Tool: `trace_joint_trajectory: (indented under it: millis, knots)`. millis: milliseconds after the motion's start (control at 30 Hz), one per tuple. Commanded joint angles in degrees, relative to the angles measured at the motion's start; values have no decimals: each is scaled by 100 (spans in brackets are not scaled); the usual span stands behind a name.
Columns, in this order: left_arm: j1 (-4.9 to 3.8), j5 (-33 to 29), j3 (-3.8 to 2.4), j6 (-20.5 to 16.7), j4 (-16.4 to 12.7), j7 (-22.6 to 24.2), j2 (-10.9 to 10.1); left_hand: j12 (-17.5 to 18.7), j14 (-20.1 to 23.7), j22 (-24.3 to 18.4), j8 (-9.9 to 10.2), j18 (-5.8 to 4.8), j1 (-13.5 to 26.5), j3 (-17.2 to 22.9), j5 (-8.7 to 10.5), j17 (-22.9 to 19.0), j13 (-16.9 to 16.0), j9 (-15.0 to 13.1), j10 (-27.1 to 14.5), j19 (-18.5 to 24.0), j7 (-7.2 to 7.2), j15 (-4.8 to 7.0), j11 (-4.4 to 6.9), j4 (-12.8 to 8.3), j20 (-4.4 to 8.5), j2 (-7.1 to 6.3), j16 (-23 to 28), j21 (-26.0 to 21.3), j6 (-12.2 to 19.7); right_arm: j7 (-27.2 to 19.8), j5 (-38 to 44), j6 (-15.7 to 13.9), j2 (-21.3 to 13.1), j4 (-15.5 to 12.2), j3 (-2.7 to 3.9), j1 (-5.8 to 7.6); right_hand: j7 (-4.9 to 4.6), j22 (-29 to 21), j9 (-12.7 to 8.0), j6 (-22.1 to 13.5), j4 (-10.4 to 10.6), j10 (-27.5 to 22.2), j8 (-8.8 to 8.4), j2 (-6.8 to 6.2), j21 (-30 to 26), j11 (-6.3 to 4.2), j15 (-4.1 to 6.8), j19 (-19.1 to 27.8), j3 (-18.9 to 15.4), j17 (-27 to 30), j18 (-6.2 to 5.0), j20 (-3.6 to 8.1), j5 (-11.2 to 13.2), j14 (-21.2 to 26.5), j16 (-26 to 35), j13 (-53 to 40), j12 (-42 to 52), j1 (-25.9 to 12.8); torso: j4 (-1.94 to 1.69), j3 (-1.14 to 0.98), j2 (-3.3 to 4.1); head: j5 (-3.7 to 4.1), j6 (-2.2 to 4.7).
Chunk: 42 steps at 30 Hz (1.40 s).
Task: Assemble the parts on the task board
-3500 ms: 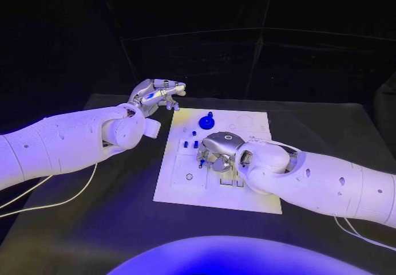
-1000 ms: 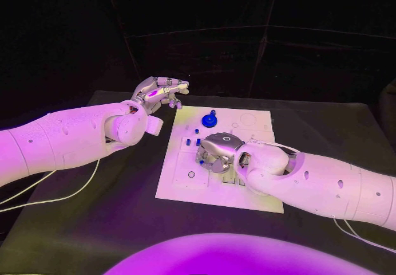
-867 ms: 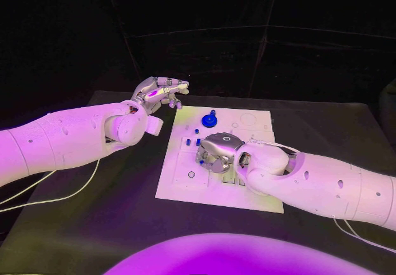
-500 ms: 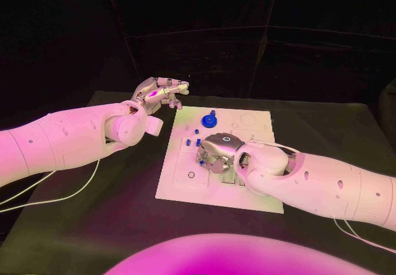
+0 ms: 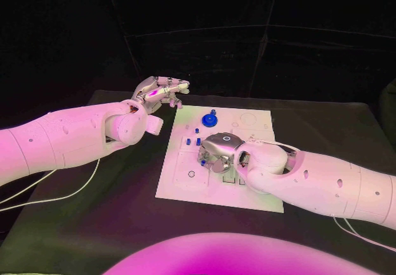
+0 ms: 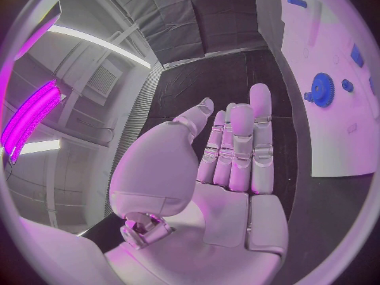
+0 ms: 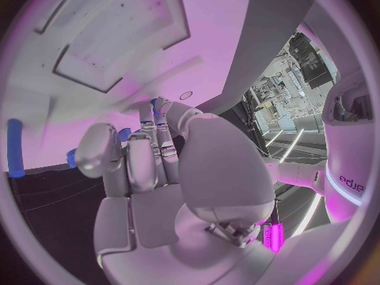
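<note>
Two hands at the task board [image 5: 186, 182]

The right hand [image 5: 217, 153] lay curled over the board's middle; its wrist view showed fingers [image 7: 152, 130] pressed around a small blue part [image 7: 156, 104], gripping it. The left hand [image 5: 159, 91] hovered off the board's far left corner, fingers [image 6: 237, 147] straight, holding nothing. A blue gear [image 5: 209, 120] sat near the board's far edge. The black table [image 5: 99, 217] stood in a dark room.

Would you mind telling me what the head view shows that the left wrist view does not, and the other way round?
Head view alone: the right hand low over the middle of the task board, and the black table round the whole board. Left wrist view alone: the left hand from behind, palm bare, fingers straight and close together, holding nothing. Both: the blue gear on the white board.
</note>
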State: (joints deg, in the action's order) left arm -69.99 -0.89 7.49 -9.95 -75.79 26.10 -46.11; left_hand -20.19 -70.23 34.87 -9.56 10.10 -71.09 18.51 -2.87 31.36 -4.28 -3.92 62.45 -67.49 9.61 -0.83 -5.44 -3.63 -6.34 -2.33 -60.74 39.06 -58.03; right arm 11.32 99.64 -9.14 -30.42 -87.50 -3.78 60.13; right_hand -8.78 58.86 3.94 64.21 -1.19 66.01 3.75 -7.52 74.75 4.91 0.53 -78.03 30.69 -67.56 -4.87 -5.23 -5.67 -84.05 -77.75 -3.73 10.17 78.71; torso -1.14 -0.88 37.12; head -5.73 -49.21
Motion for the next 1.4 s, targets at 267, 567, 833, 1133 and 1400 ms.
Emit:
trace_joint_trajectory:
  millis: [267, 567, 833, 1133, 1400]
  knots:
    - [-11, -19, -5, 77, -6, -10, -3, -31, 30, -8, 13, 36, -72, -30, 8, -13, -6, 5, -35, 2, 18, 5, -1, -5, -23, 2, 40, -41, 6, -49, 33, -100, -3, 24, -12, -4, -31, -327, -38, -769, -43, -527, -37, -186, -225, 86, -117, 190, -92, 237, -155, -109, -26, -137, 166, 17, -253, -228, 10, 0, -4, 5, 9]
    - [-12, -19, -5, 96, -7, -31, -11, -31, 30, -8, 13, 36, -72, -30, 8, -13, -6, 5, -35, 2, 18, 5, -1, -5, -23, 2, 40, -41, 6, -215, -121, -904, -223, -167, -11, -4, -43, -359, -18, -890, -51, -544, -10, -195, -250, 86, -112, 195, -153, 306, -160, -112, -63, -127, 203, 4, -215, -250, 15, -3, -9, 21, 43]
    - [-12, -19, -4, 119, -16, -59, -26, -32, 40, -14, 15, 36, -76, -36, 9, -34, -6, 5, -45, 1, 20, 3, -3, -6, -25, 6, 49, -49, 12, 20, -396, -1015, -931, -587, 29, 128, -34, -367, 4, -800, -35, -497, 26, -218, -255, 78, -108, 182, -214, 355, -161, -109, -102, -120, 229, 2, -156, -298, 21, 10, -16, 113, 128]
    - [-10, -19, -2, 137, -2, -62, -20, -34, 45, -17, 15, 36, -85, -37, 9, -42, -6, 5, -49, 1, 20, 2, -3, -11, -26, 6, 52, -54, 15, 298, -632, -557, -1478, -570, 132, 479, 186, -816, -11, -1114, 249, -1210, 1, -205, -544, 185, -185, 298, -1497, 552, -223, -206, -4, -98, 347, -18, -340, -327, 45, 10, -24, 191, 229]
    - [-9, -19, 1, 151, 12, -70, 0, -34, 45, -17, 15, 36, -85, -37, 9, -42, -6, 5, -49, 1, 20, 2, -3, -11, -26, 6, 52, -54, 15, 366, -760, -112, -1458, -303, 144, 592, 268, -1012, -28, -1550, 930, -1547, -23, -172, -672, 231, -242, 301, -2514, 607, -254, -254, 0, -92, 345, 1, -277, 341, 19, 9, -12, 242, 270]
